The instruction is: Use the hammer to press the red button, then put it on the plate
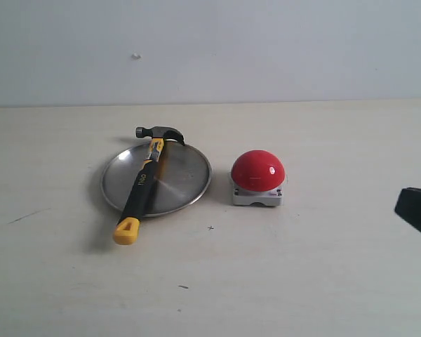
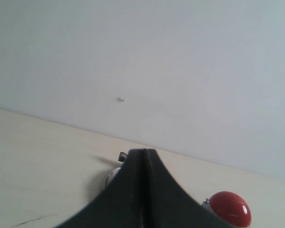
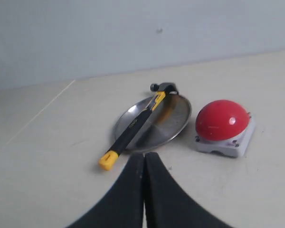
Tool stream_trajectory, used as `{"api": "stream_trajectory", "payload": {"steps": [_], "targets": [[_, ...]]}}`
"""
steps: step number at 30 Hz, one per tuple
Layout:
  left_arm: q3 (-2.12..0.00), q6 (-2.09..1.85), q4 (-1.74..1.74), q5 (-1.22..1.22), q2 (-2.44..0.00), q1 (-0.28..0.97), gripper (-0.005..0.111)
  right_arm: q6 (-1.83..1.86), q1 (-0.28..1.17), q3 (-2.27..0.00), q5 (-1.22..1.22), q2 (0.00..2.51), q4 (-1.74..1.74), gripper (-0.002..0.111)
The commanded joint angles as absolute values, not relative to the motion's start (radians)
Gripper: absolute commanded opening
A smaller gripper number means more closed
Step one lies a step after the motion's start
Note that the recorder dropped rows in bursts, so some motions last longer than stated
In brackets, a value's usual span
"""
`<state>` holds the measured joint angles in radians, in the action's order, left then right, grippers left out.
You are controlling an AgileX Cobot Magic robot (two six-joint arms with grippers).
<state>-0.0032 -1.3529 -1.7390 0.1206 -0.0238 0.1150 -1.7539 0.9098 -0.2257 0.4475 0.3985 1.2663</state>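
The hammer [image 1: 144, 182] lies across the round silver plate [image 1: 182, 182], its dark head at the plate's far rim and its yellow looped end hanging over the near rim onto the table. To the plate's right sits the red button [image 1: 257, 170] on its grey square base. My right gripper [image 3: 145, 156] is shut and empty, held back from the plate with the hammer [image 3: 133, 129], plate [image 3: 173, 121] and button [image 3: 222, 118] ahead of it. Only its black tip [image 1: 417, 209] shows at the exterior view's right edge. My left gripper [image 2: 143, 152] is shut, empty, hiding most of the plate; the button [image 2: 230, 208] shows beside it.
A pale wooden table [image 1: 302, 281] carries everything, with a plain grey-white wall [image 1: 266, 49] behind it. A small dark mark [image 1: 183, 286] lies on the table near the front.
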Motion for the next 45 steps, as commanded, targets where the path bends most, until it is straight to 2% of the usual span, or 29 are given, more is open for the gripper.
{"api": "stream_trajectory", "payload": {"steps": [1, 10, 16, 36, 39, 43, 45], "targets": [[0.0, -1.355, -1.744, 0.123, -0.02, 0.121, 0.001, -1.665, 0.655, -0.152, 0.302, 0.252, 1.265, 0.0], [0.0, -1.355, -1.744, 0.123, -0.02, 0.121, 0.001, -1.667, 0.123, -0.016, 0.171, 0.058, 1.231, 0.0], [0.0, -1.355, -1.744, 0.123, -0.02, 0.121, 0.001, -1.667, -0.095, 0.0, 0.072, 0.036, 1.228, 0.0], [0.0, -1.355, -1.744, 0.123, -0.02, 0.121, 0.001, -1.621, -0.125, 0.0, 0.027, 0.036, 1.213, 0.0], [0.0, -1.355, -1.744, 0.123, -0.02, 0.121, 0.001, -1.338, -0.125, 0.0, 0.058, 0.036, 0.937, 0.0], [0.0, -1.355, -1.744, 0.123, -0.02, 0.121, 0.001, -0.597, -0.125, 0.0, 0.17, 0.036, 0.355, 0.0], [0.0, -1.355, -1.744, 0.123, -0.02, 0.121, 0.001, -0.318, -0.125, 0.0, 0.213, 0.036, 0.176, 0.0]]}}
